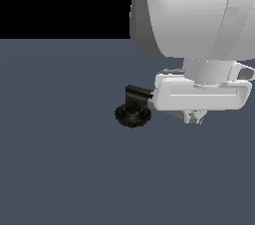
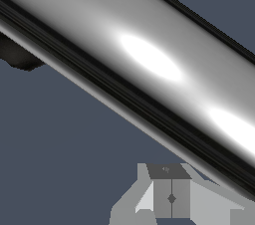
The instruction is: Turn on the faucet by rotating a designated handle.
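Across the upper right of the exterior view the white robot arm (image 1: pixel 194 15) comes into the picture, its wrist bent down over a dark grey-blue counter (image 1: pixel 60 169). Below it sits the gripper (image 1: pixel 195 117), its pale body lying flat and hiding most of what it reaches for. Just beside it, toward the exterior view's left, stands the faucet (image 1: pixel 132 112): a round black ribbed base on the counter with a black elbow on top that points toward the gripper. The handle (image 2: pixel 149 64) is hidden in the exterior view behind the gripper body; in the wrist view it shows as a shiny silver-grey bar very close to the camera, its long axis running slantwise across the picture. Both grey fingers show under the bar. The jaws are closed. Judging from this, the handle lies right at the jaws, and the coming push must go across its long axis, around the elbow.
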Available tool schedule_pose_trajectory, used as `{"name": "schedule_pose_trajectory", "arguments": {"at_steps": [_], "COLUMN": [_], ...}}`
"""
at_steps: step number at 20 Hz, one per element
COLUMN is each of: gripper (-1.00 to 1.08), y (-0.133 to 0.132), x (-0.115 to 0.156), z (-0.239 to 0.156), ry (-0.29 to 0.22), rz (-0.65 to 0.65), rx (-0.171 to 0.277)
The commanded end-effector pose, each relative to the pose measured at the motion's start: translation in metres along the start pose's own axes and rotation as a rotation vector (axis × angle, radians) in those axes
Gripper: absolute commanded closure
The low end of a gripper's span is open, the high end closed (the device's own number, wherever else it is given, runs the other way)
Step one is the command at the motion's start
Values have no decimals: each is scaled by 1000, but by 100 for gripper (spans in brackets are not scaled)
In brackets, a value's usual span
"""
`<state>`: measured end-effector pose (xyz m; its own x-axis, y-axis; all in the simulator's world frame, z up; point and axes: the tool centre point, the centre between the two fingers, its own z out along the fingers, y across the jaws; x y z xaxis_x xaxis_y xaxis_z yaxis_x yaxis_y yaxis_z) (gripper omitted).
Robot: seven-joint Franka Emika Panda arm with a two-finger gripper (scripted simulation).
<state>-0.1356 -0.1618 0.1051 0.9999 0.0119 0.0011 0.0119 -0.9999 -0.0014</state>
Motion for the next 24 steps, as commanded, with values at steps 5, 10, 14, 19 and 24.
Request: {"name": "schedule_pose_trajectory", "arguments": {"at_steps": [5, 10, 14, 19, 24], "gripper": [108, 108, 108, 108, 108], "y": [10, 22, 32, 44, 56], "x": [23, 36, 47, 59, 72], "z": [2, 2, 2, 2, 3], "ry": [2, 2, 1, 0, 0], "rz": [-17, -16, -14, -13, -11], "rx": [-1, -1, -1, -1, -1]}}
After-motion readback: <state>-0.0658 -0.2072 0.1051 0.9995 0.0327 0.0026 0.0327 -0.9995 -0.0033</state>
